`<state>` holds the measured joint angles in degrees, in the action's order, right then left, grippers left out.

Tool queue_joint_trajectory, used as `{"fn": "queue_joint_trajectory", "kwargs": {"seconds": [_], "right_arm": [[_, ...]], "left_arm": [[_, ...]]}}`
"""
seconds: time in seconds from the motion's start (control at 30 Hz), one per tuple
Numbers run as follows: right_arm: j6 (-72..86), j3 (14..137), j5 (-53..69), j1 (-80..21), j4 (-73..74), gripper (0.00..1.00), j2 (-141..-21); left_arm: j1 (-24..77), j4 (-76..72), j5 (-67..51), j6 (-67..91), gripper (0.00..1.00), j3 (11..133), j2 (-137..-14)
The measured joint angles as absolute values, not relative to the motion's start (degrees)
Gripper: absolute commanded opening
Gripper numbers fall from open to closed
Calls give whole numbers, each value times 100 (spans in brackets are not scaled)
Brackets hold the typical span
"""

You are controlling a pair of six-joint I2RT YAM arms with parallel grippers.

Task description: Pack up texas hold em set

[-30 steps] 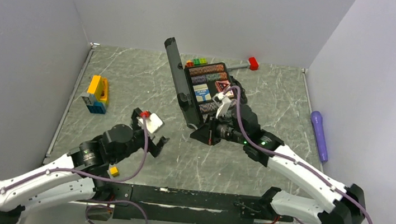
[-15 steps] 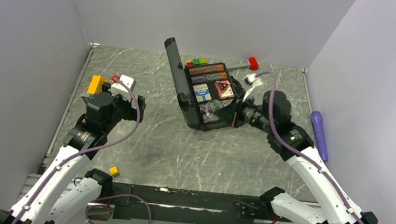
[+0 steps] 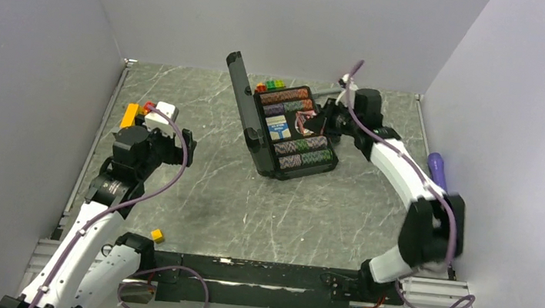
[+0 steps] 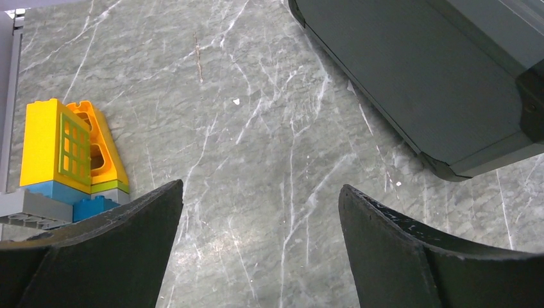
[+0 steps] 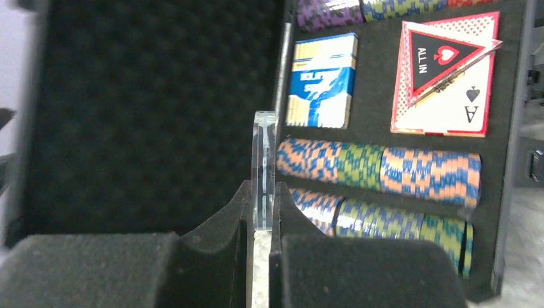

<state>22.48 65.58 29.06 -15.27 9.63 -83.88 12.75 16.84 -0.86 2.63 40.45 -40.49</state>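
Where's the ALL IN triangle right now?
Right wrist view, upper right: the ALL IN triangle lies on the pink card deck, right of the blue-white deck.

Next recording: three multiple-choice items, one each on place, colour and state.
1. Relative to the open black plastic briefcase, the small yellow cube lies: A inside; B on its lid; C apart, on the grey marble table.
2. The card deck beside the triangular red-black marker is: A green; B blue-white; C black.
3. The right end effector is: A open; B shut on a thin clear plastic piece; C shut on a deck.
Key: C, it sits on bare table; B, the wrist view shows it; B, it pinches the piece edge-on.
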Motion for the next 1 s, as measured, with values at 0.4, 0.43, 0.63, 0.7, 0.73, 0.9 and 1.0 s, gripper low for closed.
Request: {"fn": "queue_joint_trajectory", "kwargs": {"seconds": [0.4,0.43,0.63,0.7,0.73,0.9,1.0], "right_arm": [[2646,8058,3988,-1527,432,0,-11378],[2711,8099,4066,-1542,357,0,-11500],[2982,8307,4346,-1594,215,0,-11983],[3052,8442,4416,-1608,198,0,-12103],[3072,8488,4416,-1608,187,1,-12138],[3107,8759,4362,-1656,298,12,-12309],[3070,8906,4252,-1682,478,17,-12355]], "left_arm": [[1275,1678,-244,261,91,4045,-4348],[1275,1675,-261,263,91,4045,-4375],[1275,1678,-325,263,91,4045,-4410],[1275,1678,-322,263,91,4045,-4410],[1275,1678,-325,261,91,4045,-4410],[1275,1678,-325,261,91,4045,-4410],[1275,1678,-325,261,91,4045,-4410]]}}
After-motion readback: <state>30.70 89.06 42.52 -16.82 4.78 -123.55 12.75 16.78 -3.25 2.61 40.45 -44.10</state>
